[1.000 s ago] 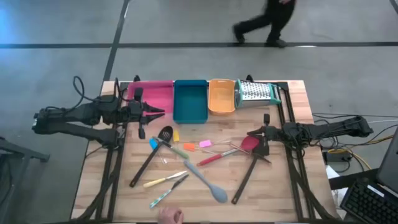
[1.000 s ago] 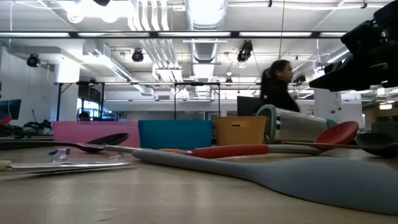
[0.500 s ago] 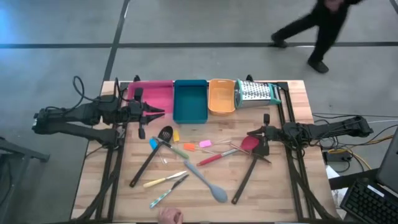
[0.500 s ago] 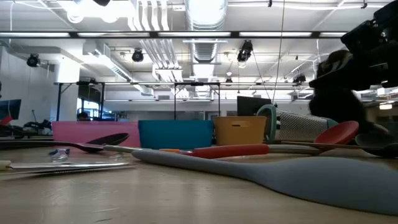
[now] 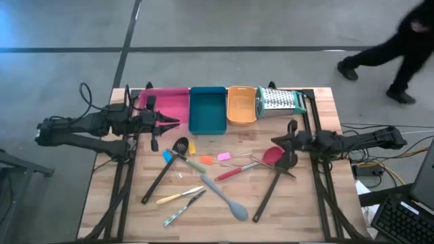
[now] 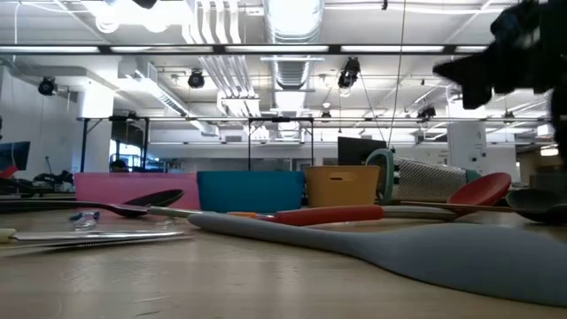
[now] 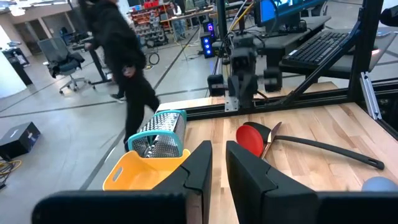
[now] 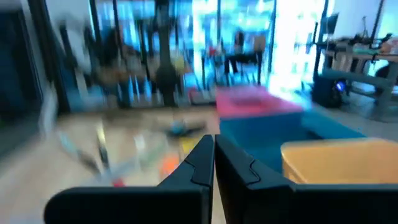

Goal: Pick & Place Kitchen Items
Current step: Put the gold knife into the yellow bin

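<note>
Loose utensils lie flat in the middle of the table: a black spoon (image 5: 163, 173), a grey spoon (image 5: 224, 196), a red-headed spatula (image 5: 272, 154) and a second black spoon (image 5: 270, 190) beside it. There are also small tools with yellow (image 5: 175, 197), blue (image 5: 173, 217), orange (image 5: 207, 160) and pink (image 5: 224, 156) heads. My right gripper (image 5: 278, 141) is shut and empty, above the table just beyond the spatula's red head; in the low view (image 6: 447, 69) it hangs high. My left gripper (image 5: 178, 122) is slightly open and empty, level at the pink tray's near right corner.
A pink tray (image 5: 169, 103), a teal tray (image 5: 207, 118) and an orange tray (image 5: 241, 116) stand in a row at the far edge. A metal box grater (image 5: 281, 100) lies to their right. A person walks on the floor beyond the table's far right.
My right gripper has risen from just over the red spatula head and shifted a little toward the far edge, still shut. A hand at the table's near edge has gone from view. The person beyond the table has walked to the right.
</note>
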Available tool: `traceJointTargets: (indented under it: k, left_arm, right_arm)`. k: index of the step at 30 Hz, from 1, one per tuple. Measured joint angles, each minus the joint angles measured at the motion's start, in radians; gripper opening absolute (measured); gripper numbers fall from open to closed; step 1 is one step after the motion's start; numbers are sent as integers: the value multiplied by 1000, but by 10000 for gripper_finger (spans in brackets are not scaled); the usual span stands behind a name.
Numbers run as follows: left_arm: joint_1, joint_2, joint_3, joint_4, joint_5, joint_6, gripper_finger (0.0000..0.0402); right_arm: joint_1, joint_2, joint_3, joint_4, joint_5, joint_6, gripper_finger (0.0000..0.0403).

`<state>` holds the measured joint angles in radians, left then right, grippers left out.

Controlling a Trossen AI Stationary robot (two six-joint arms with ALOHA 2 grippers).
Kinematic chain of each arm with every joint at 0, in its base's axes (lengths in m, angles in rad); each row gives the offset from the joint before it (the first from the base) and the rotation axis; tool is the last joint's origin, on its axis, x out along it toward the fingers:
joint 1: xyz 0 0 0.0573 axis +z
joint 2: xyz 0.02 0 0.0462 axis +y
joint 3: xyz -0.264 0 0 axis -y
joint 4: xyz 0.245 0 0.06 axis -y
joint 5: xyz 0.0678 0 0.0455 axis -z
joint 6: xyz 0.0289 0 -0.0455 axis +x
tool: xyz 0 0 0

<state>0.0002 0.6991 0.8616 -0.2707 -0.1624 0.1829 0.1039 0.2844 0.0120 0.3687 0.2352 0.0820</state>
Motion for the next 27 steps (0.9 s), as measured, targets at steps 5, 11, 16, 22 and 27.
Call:
traceJointTargets:
  k: [5, 11, 16, 22, 27]
  left_arm:
    - [0, 0, 0, 0, 0, 0, 53]
    - [0, 0, 0, 0, 0, 0, 53]
    - [0, 0, 0, 0, 0, 0, 53]
    - [0, 0, 0, 0, 0, 0, 53]
    - [0, 0, 0, 0, 0, 0, 53]
  right_arm:
    - [0, -1, 0, 340, 0, 82, 8]
    - [0, 1, 4, 526, 0, 89, 8]
    - [1, 25, 139, 363, -56, -42, 8]
    - [2, 196, 420, -237, 13, 72, 8]
    - [26, 404, 618, -557, 82, 176, 8]
